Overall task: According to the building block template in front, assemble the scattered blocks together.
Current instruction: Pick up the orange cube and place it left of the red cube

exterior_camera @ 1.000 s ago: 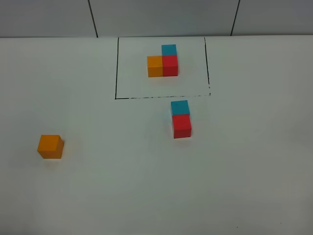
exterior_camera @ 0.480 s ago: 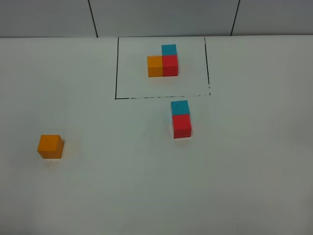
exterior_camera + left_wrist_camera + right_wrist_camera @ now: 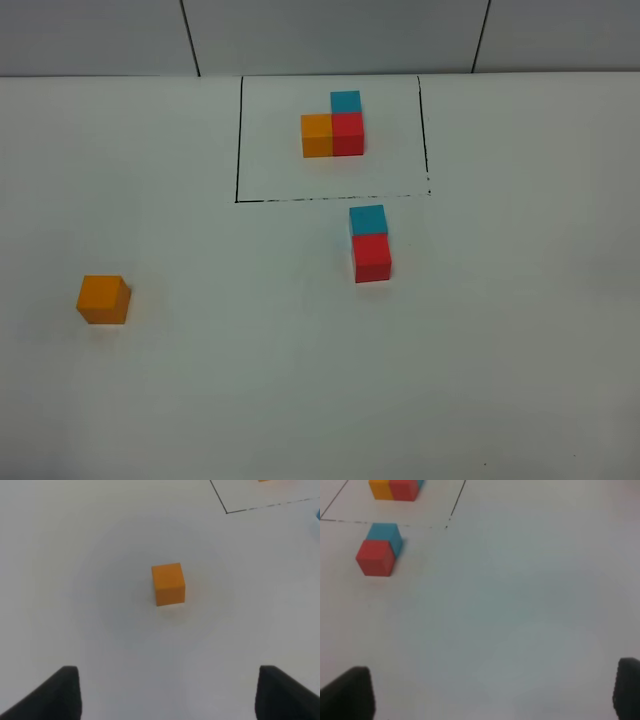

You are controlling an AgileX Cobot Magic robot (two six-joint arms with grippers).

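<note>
Assembly partly done: the blue block (image 3: 367, 219) and red block (image 3: 371, 257) touch at mid-desk (image 3: 300, 400), just outside the template (image 3: 334, 128) at 12 o'clock. The orange block (image 3: 103, 299) lies well apart at 8 o'clock, unjoined. The left tool (image 3: 166, 680) and right tool (image 3: 493, 680) stand wide, empty. Nothing obstructs.

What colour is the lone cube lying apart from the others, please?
The lone cube is orange, clearest in the left wrist view.
</note>
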